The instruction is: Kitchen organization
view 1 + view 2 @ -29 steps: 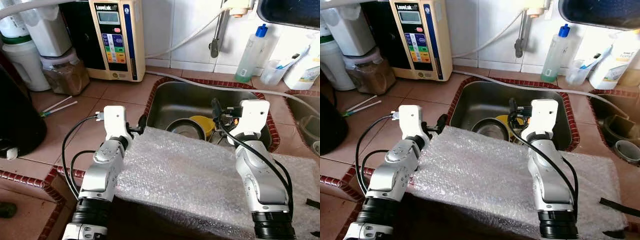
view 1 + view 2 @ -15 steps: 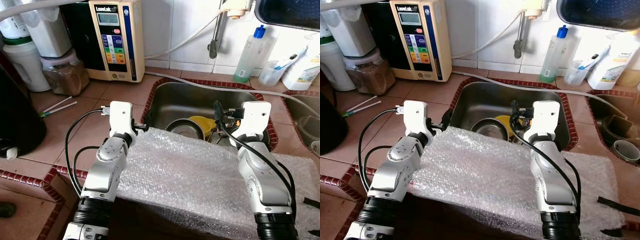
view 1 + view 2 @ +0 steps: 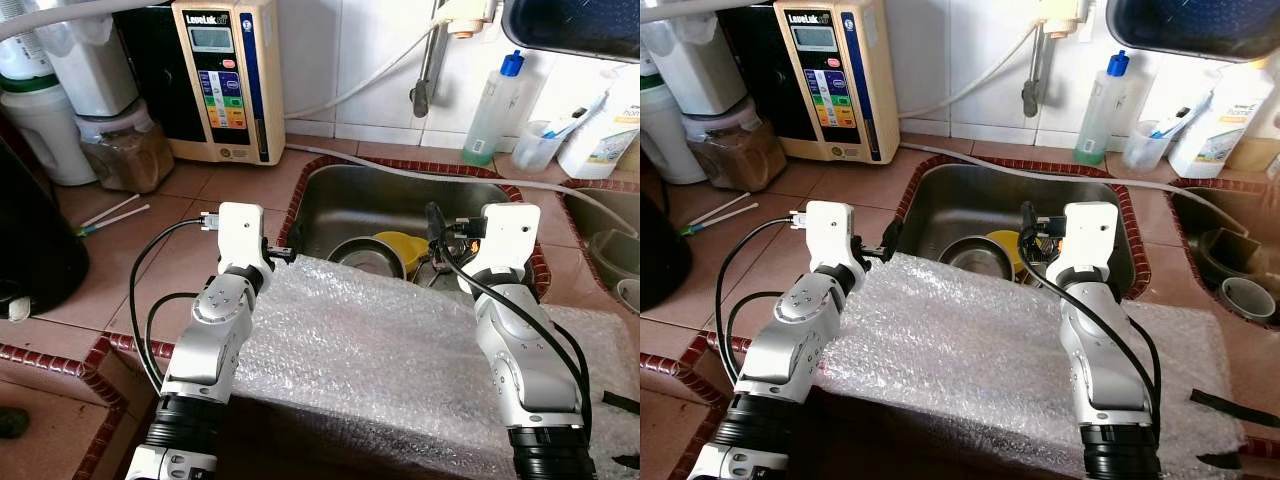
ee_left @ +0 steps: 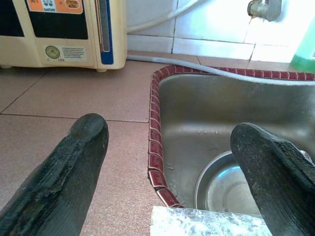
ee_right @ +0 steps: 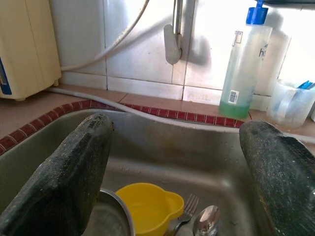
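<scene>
A steel sink (image 3: 400, 195) holds a steel bowl (image 3: 362, 256), a yellow cup (image 3: 406, 248), a fork (image 5: 190, 205) and a spoon (image 5: 207, 221). A sheet of bubble wrap (image 3: 370, 350) lies over the counter's front edge and the sink's near rim. My left gripper (image 3: 281, 246) is open at the sink's left rim, just above the wrap's corner, one finger (image 4: 74, 162) over the tile and the other over the basin. My right gripper (image 3: 436, 226) is open over the sink's near side, above the cup and cutlery, with nothing between its fingers (image 5: 74, 172).
A cream water ioniser (image 3: 226, 80) stands at the back left, beside a brown jar (image 3: 128, 152). A tap (image 3: 424, 80) and a green soap bottle (image 3: 491, 100) are behind the sink. A black appliance (image 3: 30, 240) sits far left. A second basin (image 3: 612, 250) lies at the right.
My left gripper has edged slightly forward and right toward the sink's left rim. The right arm has barely moved. The head view has drifted a little.
</scene>
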Robot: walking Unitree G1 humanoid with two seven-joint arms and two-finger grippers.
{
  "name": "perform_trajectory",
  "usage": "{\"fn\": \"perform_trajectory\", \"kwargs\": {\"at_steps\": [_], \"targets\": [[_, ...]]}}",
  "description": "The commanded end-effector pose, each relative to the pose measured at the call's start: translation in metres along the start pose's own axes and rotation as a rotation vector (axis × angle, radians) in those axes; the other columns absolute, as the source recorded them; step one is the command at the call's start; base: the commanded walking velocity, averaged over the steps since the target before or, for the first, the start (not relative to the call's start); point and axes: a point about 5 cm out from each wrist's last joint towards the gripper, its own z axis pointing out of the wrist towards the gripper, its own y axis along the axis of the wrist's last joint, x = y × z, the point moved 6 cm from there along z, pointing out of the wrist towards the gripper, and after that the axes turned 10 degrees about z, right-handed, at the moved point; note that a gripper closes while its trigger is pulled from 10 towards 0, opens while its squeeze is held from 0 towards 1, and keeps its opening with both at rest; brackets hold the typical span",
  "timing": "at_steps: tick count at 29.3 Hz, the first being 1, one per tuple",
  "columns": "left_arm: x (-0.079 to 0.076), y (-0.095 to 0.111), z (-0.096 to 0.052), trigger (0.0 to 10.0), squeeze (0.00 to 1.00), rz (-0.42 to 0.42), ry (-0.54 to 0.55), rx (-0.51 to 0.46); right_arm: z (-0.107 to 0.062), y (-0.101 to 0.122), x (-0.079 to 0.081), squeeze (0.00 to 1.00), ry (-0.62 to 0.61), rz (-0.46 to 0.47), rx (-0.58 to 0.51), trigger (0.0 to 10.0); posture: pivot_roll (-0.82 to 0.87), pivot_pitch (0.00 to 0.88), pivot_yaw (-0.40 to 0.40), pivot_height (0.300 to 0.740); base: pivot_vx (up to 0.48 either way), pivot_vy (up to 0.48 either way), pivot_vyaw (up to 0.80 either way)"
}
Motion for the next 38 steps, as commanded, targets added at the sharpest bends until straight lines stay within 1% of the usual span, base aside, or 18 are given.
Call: {"fn": "perform_trajectory", "kwargs": {"at_steps": [1,8,38], "targets": [[0.0022,0.0001,-0.0007,10.0,0.0,-0.004,0.006,0.001,-0.0017,0.0057,0.0005,0.0,0.005,-0.002,-0.014,10.0,-0.03,0.0,0.047,0.74,0.0,0.0,0.0],[-0.0029,0.0018,-0.0003,10.0,0.0,-0.007,-0.016,-0.003,-0.0011,0.0046,0.0004,0.0,0.003,0.0,-0.011,10.0,-0.02,0.0,0.048,0.74,0.0,0.0,0.0],[-0.0017,0.0016,0.0026,10.0,0.0,-0.009,-0.017,0.005,0.0019,0.0028,-0.0015,0.0,-0.004,0.006,-0.006,10.0,-0.02,0.0,0.049,0.74,-0.3,0.0,0.0]]}}
